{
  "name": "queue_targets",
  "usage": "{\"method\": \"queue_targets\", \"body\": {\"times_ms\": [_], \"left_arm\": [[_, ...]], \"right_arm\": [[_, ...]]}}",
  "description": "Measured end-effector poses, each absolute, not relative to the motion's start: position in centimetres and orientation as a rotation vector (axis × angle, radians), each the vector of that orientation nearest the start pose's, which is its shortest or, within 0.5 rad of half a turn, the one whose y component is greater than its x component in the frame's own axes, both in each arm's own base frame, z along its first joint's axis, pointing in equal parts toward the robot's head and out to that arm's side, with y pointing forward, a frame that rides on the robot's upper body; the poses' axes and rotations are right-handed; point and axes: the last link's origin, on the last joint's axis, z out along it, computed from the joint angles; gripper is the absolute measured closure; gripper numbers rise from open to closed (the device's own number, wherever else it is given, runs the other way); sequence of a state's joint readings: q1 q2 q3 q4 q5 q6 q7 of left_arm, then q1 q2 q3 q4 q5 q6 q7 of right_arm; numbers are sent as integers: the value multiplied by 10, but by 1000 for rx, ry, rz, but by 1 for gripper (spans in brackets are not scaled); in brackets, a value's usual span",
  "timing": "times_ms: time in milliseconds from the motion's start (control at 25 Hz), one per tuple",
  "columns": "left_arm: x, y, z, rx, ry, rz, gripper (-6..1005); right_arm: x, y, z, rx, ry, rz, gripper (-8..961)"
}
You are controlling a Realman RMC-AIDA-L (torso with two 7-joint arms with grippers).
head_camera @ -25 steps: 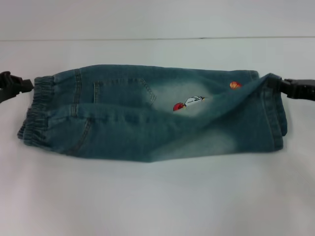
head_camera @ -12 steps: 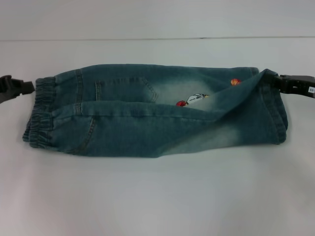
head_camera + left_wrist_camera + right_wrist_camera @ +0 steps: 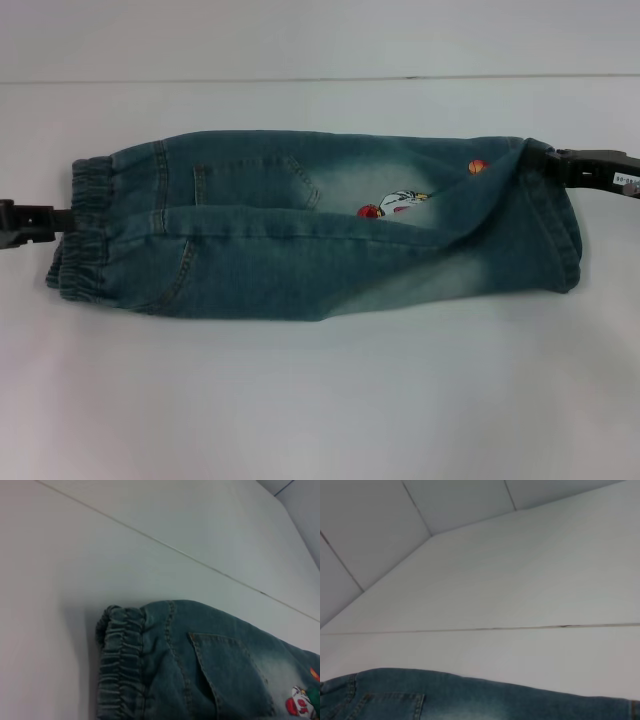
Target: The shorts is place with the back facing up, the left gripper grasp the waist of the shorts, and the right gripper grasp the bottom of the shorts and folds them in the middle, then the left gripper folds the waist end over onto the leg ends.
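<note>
A pair of denim shorts (image 3: 310, 235) is laid lengthwise across the white bench (image 3: 320, 400), folded along the middle so that one half is lapped over the other. The cloth is a faded blue-green wash, paler in patches toward the centre, with stitched seams and a patch pocket (image 3: 250, 183) on the exposed back. The gathered elastic waistband (image 3: 80, 225) is puckered into ribs at the robot's left end; the hemmed leg ends (image 3: 560, 230) lie at the right. A small red and white embroidered motif (image 3: 392, 204) is partly covered by the diagonal edge of the upper fold.

The left pincer (image 3: 30, 222) is seen at the waistband's outer edge, black and narrow; whether cloth is held there cannot be told. The right pincer (image 3: 560, 165) is closed on the upper corner of the leg hem, which appears slightly lifted and drawn into a point.

In the left wrist view the ribbed waistband (image 3: 120, 665) and pocket (image 3: 230, 675) are shown close.
</note>
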State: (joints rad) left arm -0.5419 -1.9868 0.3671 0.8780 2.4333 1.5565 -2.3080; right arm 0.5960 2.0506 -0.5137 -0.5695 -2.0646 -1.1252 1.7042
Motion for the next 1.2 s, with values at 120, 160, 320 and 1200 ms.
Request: {"method": "queue_targets", "body": {"times_ms": [120,160,320,1200], "left_arm": [[-330,341,93,-2044,-1705,-473,682],[-331,342,91,-2038,-1699,-475,631],[-331,348,83,-2029,-1682,-474,365],[-328,356,66,-2048,-1654,-420,532]], "right_arm": [[306,387,23,-2183,1151,598,942],[305,388,22,-2184,1150,597,942],[304,388,21,-2188,1148,599,942],[302,388,15,-2195,1149,594,943]]}}
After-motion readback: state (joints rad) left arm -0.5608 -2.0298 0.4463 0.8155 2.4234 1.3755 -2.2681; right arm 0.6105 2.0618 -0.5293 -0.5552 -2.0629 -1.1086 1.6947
